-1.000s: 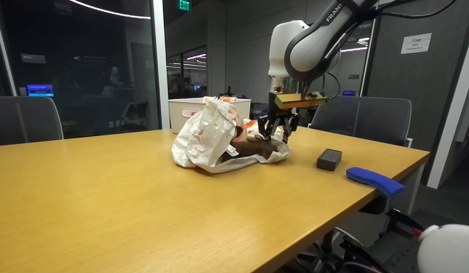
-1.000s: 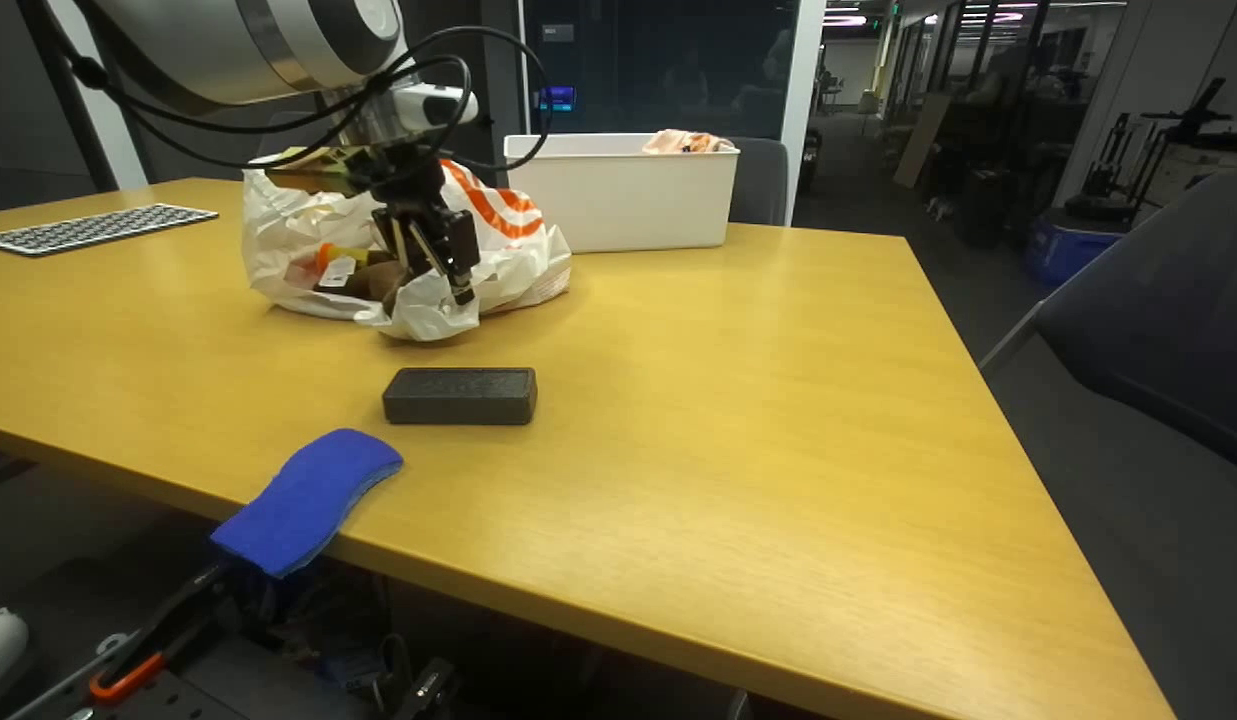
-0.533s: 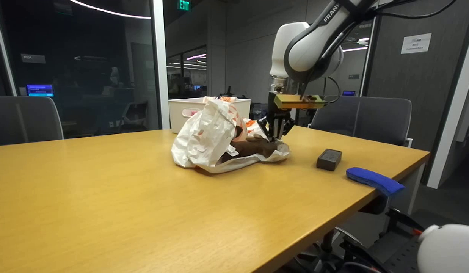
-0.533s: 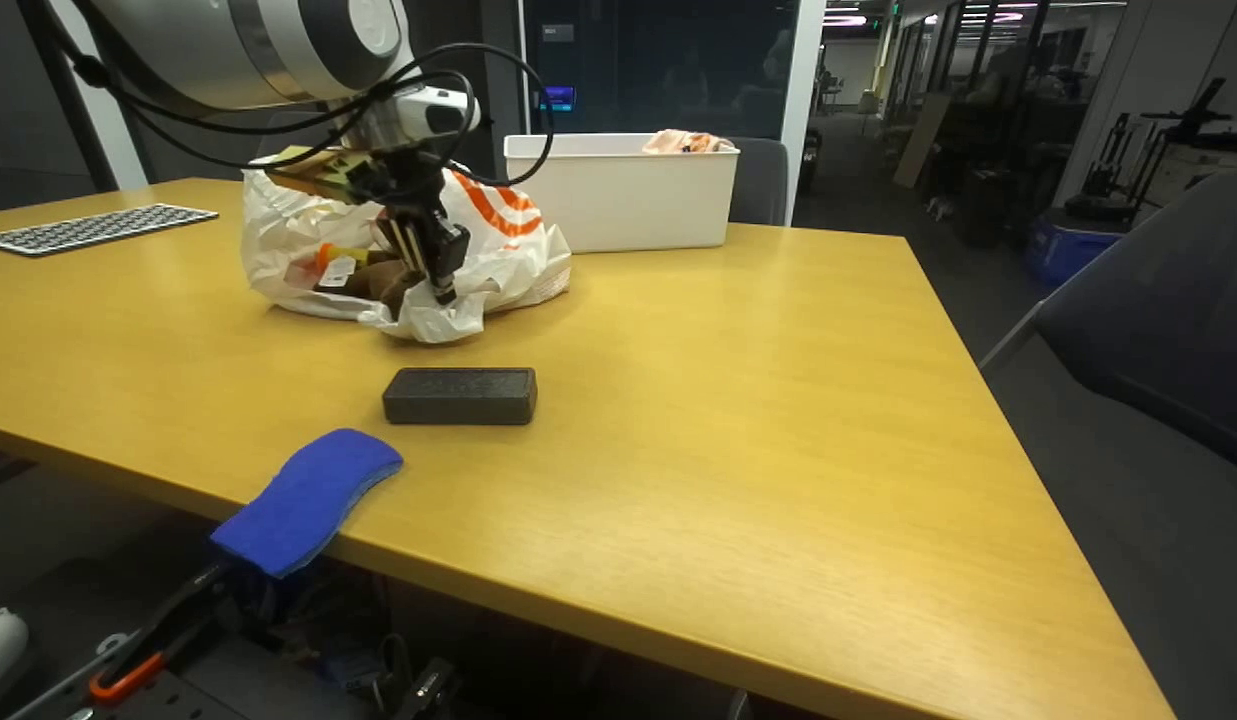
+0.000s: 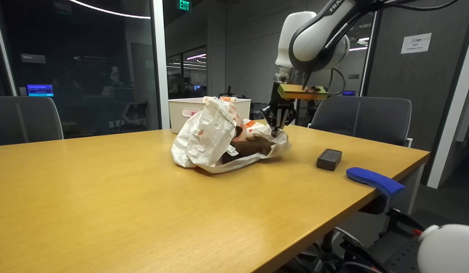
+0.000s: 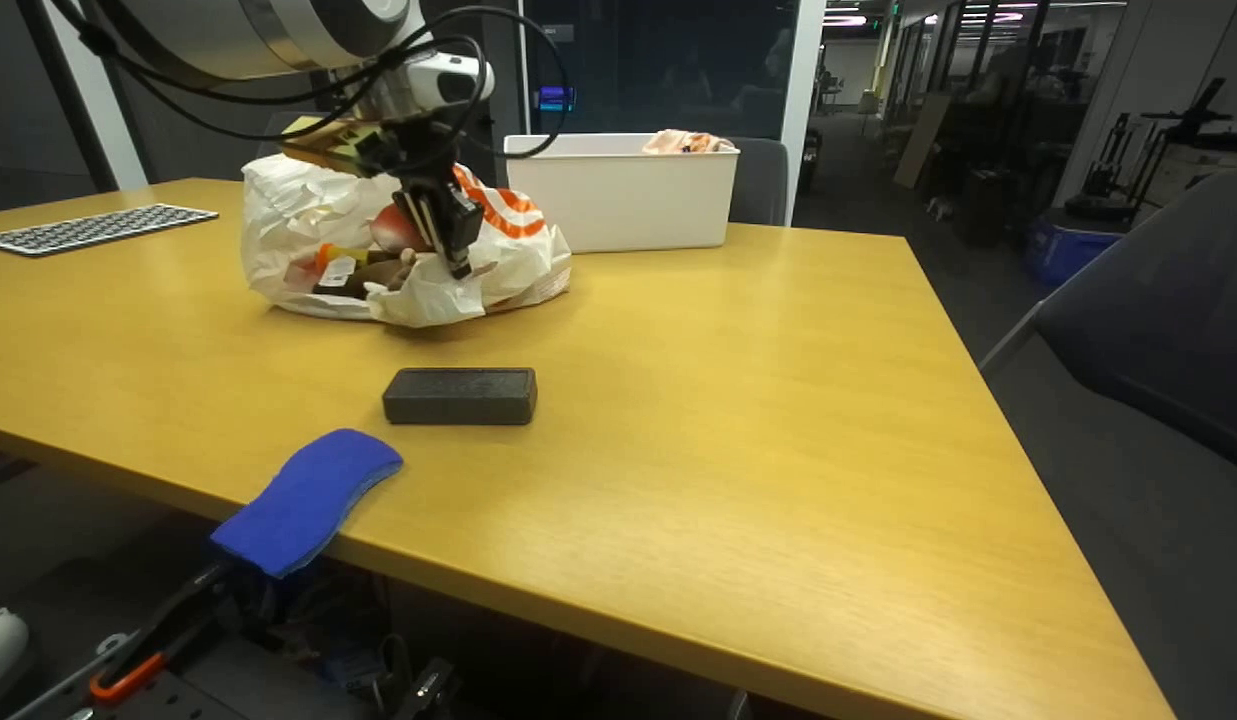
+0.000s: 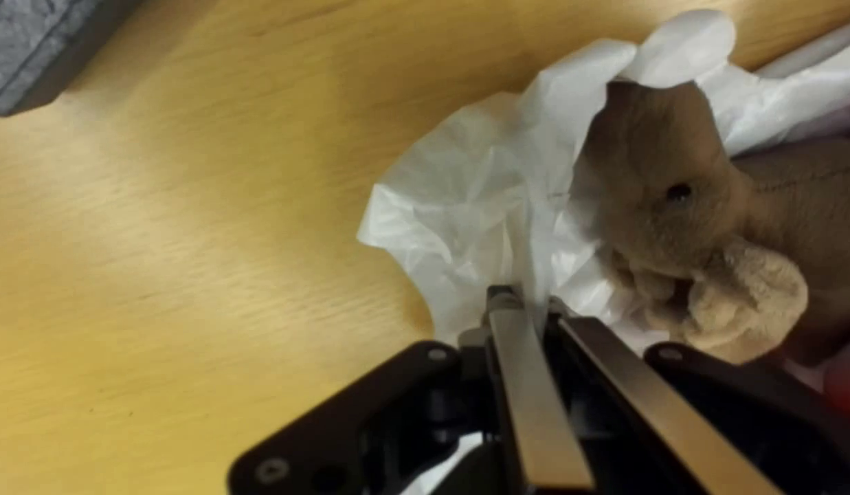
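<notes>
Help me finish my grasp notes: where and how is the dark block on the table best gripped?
Probably the dark block across its middle, from above, closing on its long sides: it lies flat and free on the table, longer than it is wide. The gripper would first have to let go of the white bag, whose edge it pinches.

the gripper (image 7: pixel 530 302) pinches a white bag (image 7: pixel 483 196) near brown plush (image 7: pixel 713 227).
</notes>
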You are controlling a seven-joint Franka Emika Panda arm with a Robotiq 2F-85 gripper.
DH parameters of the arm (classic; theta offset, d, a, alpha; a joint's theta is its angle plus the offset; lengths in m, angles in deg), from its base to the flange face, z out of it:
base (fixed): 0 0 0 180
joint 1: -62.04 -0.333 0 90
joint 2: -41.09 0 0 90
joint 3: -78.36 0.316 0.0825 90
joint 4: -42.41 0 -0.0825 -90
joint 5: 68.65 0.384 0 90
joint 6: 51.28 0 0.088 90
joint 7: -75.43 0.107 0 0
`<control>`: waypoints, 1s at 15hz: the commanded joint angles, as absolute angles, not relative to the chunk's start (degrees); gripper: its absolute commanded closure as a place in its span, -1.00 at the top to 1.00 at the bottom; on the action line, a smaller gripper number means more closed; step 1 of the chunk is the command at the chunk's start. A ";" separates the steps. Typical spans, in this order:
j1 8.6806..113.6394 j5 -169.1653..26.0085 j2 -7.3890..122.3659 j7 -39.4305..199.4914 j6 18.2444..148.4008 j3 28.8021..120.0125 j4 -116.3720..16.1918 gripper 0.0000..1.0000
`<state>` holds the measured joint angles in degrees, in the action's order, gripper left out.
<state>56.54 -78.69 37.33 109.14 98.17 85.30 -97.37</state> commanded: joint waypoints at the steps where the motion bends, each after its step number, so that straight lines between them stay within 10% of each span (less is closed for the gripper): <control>1: 58.68 -86.09 29.08 114.96 97.69 86.15 -99.38 -0.86; 15: 70.85 -98.94 9.85 128.60 99.31 95.21 -99.55 -0.91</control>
